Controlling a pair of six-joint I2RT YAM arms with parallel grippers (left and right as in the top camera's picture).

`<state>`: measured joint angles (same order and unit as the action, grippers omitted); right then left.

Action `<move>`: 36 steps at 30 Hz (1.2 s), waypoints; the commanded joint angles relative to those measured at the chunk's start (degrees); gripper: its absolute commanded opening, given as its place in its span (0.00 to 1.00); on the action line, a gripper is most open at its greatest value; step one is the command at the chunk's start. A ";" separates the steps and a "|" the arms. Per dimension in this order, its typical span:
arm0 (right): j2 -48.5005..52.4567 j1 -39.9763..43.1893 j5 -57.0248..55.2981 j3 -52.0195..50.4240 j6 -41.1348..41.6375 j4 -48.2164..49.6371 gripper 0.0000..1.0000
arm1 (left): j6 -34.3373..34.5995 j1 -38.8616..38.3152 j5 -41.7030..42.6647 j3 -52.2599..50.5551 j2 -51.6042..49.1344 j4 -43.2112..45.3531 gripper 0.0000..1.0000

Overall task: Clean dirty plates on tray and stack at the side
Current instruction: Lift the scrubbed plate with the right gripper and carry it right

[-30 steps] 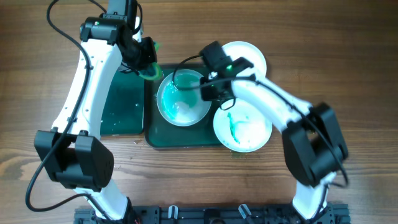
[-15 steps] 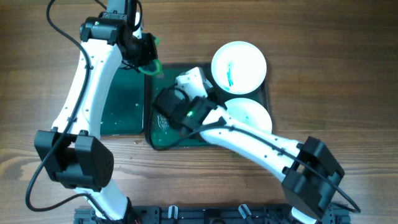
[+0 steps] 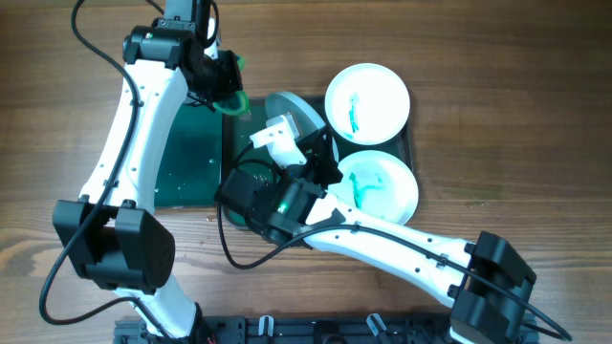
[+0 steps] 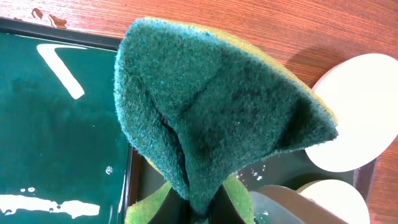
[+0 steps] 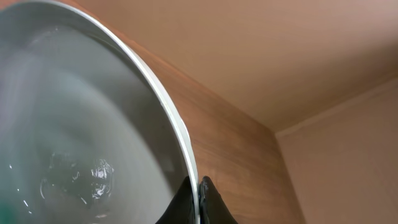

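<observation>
Over the upper left of the big tray (image 3: pixel 237 158): one plate (image 3: pixel 292 107) tipped steeply up, pinched at its rim by the right fingers (image 5: pixel 184 199). Shut tight on the rim, one finger each side, no gap showing in the right wrist view. Lower edge touching the tray or hanging clear of it: cannot tell. Face of that plate wet and glossy, droplets near the bottom, faint green tinge at one corner of the wrist view. Wiped fully clean or not: hard to judge.

Just left of it, above the seam between big tray and small tray (image 3: pixel 182 162): left fingers (image 4: pixel 237 198) closed on a dark green cloth (image 4: pixel 211 112), folded into a wedge. Near the lifted plate, not touching it.

On the right half of the big tray: second plate (image 3: pixel 368 94) at the far corner, mostly white with one short green streak. Third plate (image 3: pixel 382 186) nearer the robot, broader green smears. Flat, side by side, both unwiped by the look of them.

Progress, as a judgement: early. First of three in hand, probably between scrubbing and setting aside. Nothing stacked on the bare tabletop (image 3: pixel 516 115) beside the tray yet. Left to do: park this one off the tray, then scrub and stack the other two.
</observation>
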<state>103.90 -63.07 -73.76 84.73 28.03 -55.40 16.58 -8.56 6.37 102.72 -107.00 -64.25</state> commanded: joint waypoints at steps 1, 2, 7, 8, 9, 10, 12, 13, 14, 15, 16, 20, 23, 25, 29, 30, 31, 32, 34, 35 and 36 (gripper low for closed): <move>-1.49 -0.02 -2.75 0.17 0.87 0.31 0.04 | -1.18 0.04 1.09 0.33 0.02 0.37 0.04; -1.49 0.07 -1.25 0.17 0.92 0.31 0.04 | -1.18 0.04 1.09 0.33 0.02 0.37 0.04; -1.49 2.54 12.35 0.17 4.55 0.31 0.04 | -1.18 0.04 1.07 0.33 0.02 0.37 0.04; -1.49 3.41 15.54 0.17 5.42 0.26 0.04 | -1.18 0.04 1.09 0.33 0.02 0.37 0.04; -1.62 4.42 18.97 0.17 5.64 0.28 0.04 | -1.18 0.04 1.09 0.33 0.02 0.37 0.04; -1.81 5.64 22.62 0.17 5.70 0.48 0.04 | -1.18 0.04 1.09 0.33 0.02 0.37 0.04; -2.84 9.09 31.71 0.20 6.64 0.85 0.04 | -1.18 0.04 1.09 0.33 0.02 0.33 0.04; -3.48 11.10 36.59 0.20 6.45 1.38 0.04 | -1.18 0.04 1.09 0.33 0.02 0.13 0.04; -4.26 13.35 41.66 0.20 6.38 1.95 0.04 | -1.18 0.04 1.09 0.33 0.02 0.04 0.04; -5.29 16.79 47.47 0.20 5.27 2.75 0.04 | -1.18 0.04 1.07 0.33 0.02 -0.13 0.04; -6.01 19.50 52.11 0.20 3.30 3.61 0.04 | -1.18 0.04 1.09 0.33 0.02 -0.26 0.04; -9.16 33.99 71.34 0.20 -2.54 4.98 0.04 | -1.14 0.04 1.09 0.31 0.02 -0.31 0.04; -10.45 46.10 83.87 0.20 -4.79 4.55 0.04 | -1.16 0.04 1.07 0.31 0.02 -0.31 0.04; -10.60 56.35 93.53 0.17 -5.64 3.87 0.04 | -1.16 0.04 1.07 0.31 0.02 -0.33 0.04; -10.58 70.40 95.12 0.15 -7.74 1.60 0.04 | -1.16 0.04 1.07 0.33 0.02 -0.28 0.04; -10.58 73.42 94.23 0.07 -8.59 0.85 0.04 | -1.16 0.04 1.07 0.33 0.02 -0.28 0.04; -10.58 76.00 92.24 -0.02 -8.70 -0.02 0.04 | -1.16 0.04 1.07 0.31 0.02 -0.28 0.04; -10.58 78.14 89.81 -0.13 -8.72 -0.92 0.04 | -1.16 0.04 1.07 0.31 0.02 -0.28 0.04; -10.58 81.37 85.13 -1.01 -8.83 -2.01 0.04 | -1.16 0.04 1.09 0.31 0.02 -0.28 0.04; -10.58 82.55 83.23 -1.75 -8.90 -2.14 0.04 | -1.16 0.04 1.09 0.31 0.02 -0.28 0.04; -10.58 83.45 81.81 -2.86 -8.98 -1.84 0.04 | -1.16 0.04 1.09 0.31 0.02 -0.28 0.04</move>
<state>94.89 17.76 13.21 84.49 20.80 -57.08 16.58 -8.56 6.57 102.72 -107.00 -64.66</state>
